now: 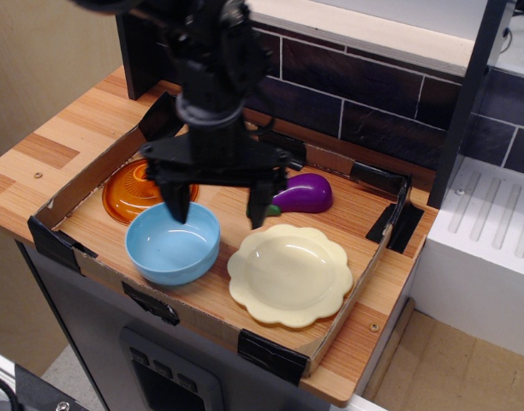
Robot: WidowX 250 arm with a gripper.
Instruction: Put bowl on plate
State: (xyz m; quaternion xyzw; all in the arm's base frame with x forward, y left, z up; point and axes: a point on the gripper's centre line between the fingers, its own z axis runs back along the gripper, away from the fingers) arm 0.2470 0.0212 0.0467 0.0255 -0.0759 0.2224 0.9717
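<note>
The light blue bowl (170,248) sits upright at the front left of the cardboard tray (74,184). The cream scalloped plate (289,275) lies to its right, bare. My black gripper (217,214) hangs open over the bowl's far right rim, one fingertip (177,211) above the bowl's back edge and the other fingertip (258,216) just beyond its right side, near the plate's back left rim. It holds nothing.
An orange lid (133,188) with a knob lies behind the bowl, partly hidden by the gripper. A purple toy eggplant (303,193) lies behind the plate. Dark tiled wall stands at the back, a white block (485,248) at the right.
</note>
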